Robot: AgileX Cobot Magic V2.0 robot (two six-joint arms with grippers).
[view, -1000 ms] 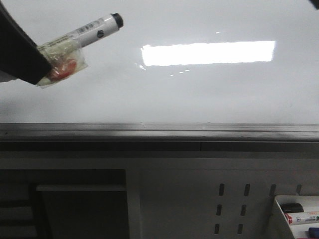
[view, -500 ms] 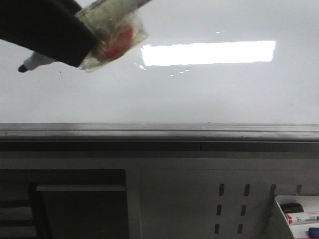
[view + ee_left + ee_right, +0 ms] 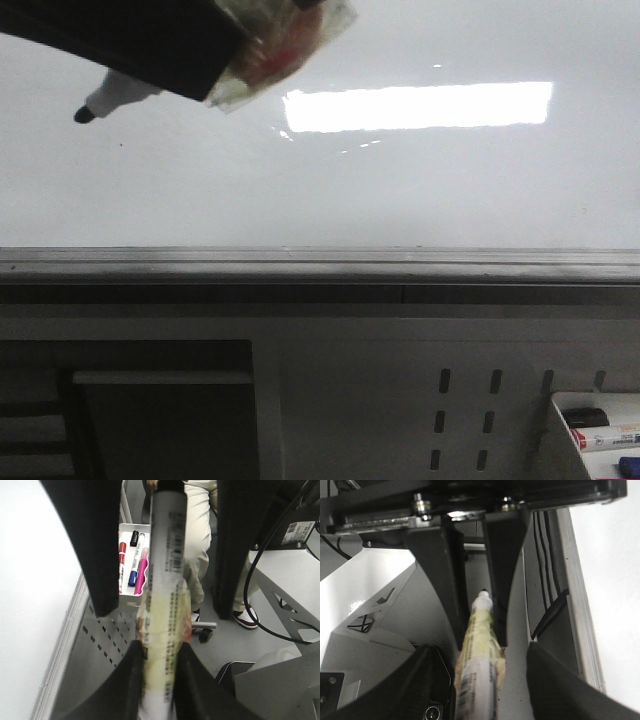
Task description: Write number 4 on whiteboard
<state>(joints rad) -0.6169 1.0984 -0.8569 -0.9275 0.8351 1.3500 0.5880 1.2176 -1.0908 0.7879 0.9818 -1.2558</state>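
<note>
The whiteboard (image 3: pixel 400 190) fills the upper half of the front view and bears no number 4; only a tiny dark speck shows. My left gripper (image 3: pixel 222 68) comes in from the top left, shut on a white marker (image 3: pixel 118 96) wrapped in yellowish tape. The marker's black tip points down-left, well above the board. In the left wrist view the gripper (image 3: pixel 162 655) pinches the taped barrel (image 3: pixel 167 555). My right gripper (image 3: pixel 487 680) is open, its fingers wide on either side of the marker's rear (image 3: pixel 477 680) without touching. Only a bit of it shows at the top edge of the front view.
A grey rail (image 3: pixel 320 262) runs along the board's lower edge. Below it is a perforated white panel (image 3: pixel 460 400) with a white tray of spare markers (image 3: pixel 600 430) at the lower right. A person's legs (image 3: pixel 200 540) stand behind the robot.
My left gripper has turned the marker a little. Gripper and marker have moved right and up across the board.
</note>
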